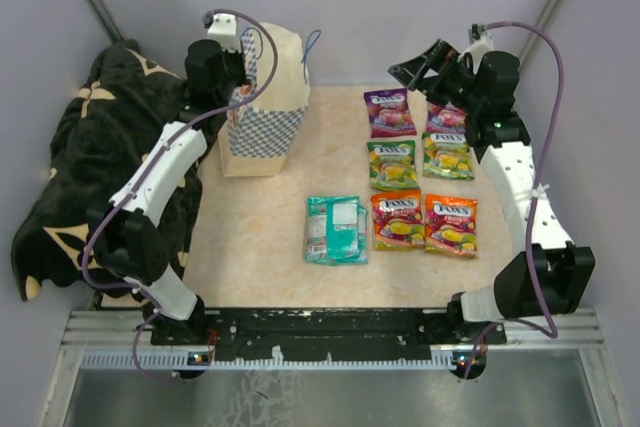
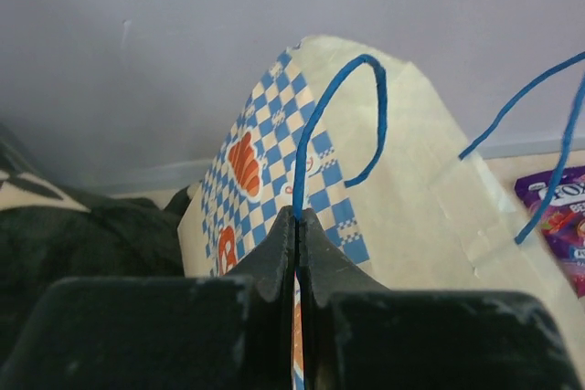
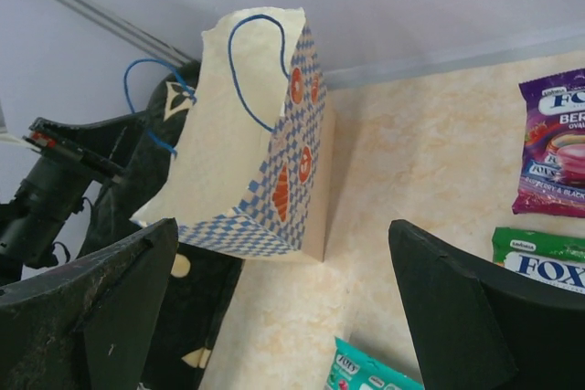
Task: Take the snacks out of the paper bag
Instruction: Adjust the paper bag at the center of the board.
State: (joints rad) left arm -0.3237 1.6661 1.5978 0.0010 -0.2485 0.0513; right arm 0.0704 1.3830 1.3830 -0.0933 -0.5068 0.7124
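The paper bag point(image 1: 265, 112) stands at the back left of the table, blue-checkered, with its tan base low. My left gripper point(image 1: 237, 79) is shut on the bag's blue cord handle; the left wrist view shows the jaws point(image 2: 304, 218) closed on the cord. Several snacks lie on the table: purple point(image 1: 388, 112), green point(image 1: 391, 164), orange point(image 1: 397, 219) and teal point(image 1: 336, 229) packets. My right gripper point(image 1: 420, 67) is open and empty above the back right. In its view point(image 3: 283, 226) the bag point(image 3: 238, 152) is ahead.
A black patterned blanket point(image 1: 90, 167) lies heaped left of the table, against the bag. Grey walls close the back and sides. More packets point(image 1: 451, 225) lie beside my right arm. The right wrist view shows purple point(image 3: 558, 143), green point(image 3: 539, 258) and teal point(image 3: 366, 374) packets.
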